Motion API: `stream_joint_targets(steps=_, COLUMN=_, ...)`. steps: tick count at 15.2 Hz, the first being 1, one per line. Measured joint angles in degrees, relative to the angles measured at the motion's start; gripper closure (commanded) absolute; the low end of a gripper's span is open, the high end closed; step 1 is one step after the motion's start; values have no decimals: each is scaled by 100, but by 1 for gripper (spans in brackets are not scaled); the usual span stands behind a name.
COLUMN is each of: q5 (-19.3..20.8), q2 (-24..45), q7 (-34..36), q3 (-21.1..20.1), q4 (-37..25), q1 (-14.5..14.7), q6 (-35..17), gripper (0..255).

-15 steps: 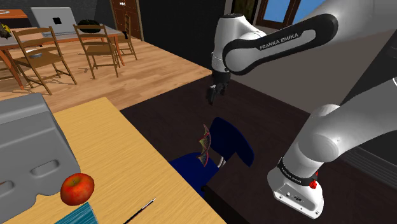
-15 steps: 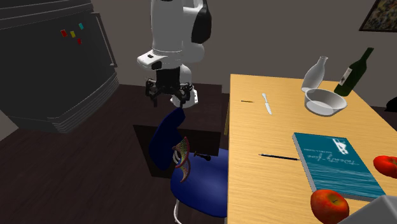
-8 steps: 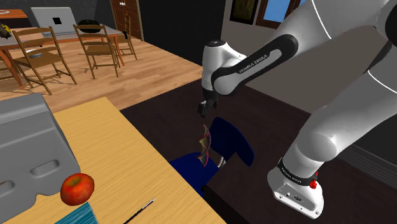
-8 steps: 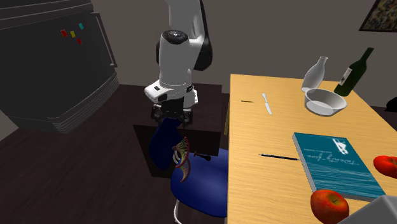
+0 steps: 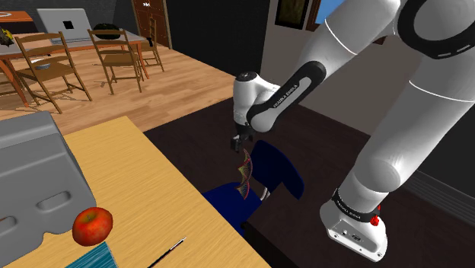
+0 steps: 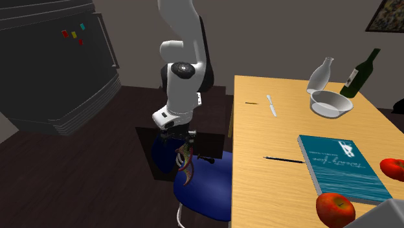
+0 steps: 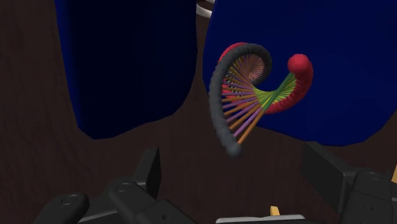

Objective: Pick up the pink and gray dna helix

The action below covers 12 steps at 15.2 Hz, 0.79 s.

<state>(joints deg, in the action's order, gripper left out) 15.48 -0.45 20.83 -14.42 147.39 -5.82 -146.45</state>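
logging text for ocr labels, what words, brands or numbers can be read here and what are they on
No text reads clearly enough to quote.
White lettering on the dark band of the arm: too small to read.
White script on the cover of the teal book: blurred, not readable.
The dna helix: no lettering on it.

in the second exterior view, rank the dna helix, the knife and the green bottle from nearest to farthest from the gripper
From the gripper:
1. dna helix, just below it, standing on the blue chair.
2. knife, on the wooden table, near the edge toward the arm.
3. green bottle, at the table's far corner, on the view's right.
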Motion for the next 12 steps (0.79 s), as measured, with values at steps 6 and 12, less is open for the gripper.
stream_joint_targets(steps=6, q5=407, q2=434, q7=357, q3=44, q4=8, q1=-12, q6=-391, gripper=255)
stream_joint_targets(steps=12, q5=451, q2=474, q7=387, q3=54, q4=-1, q1=-15, q6=-431, gripper=255)
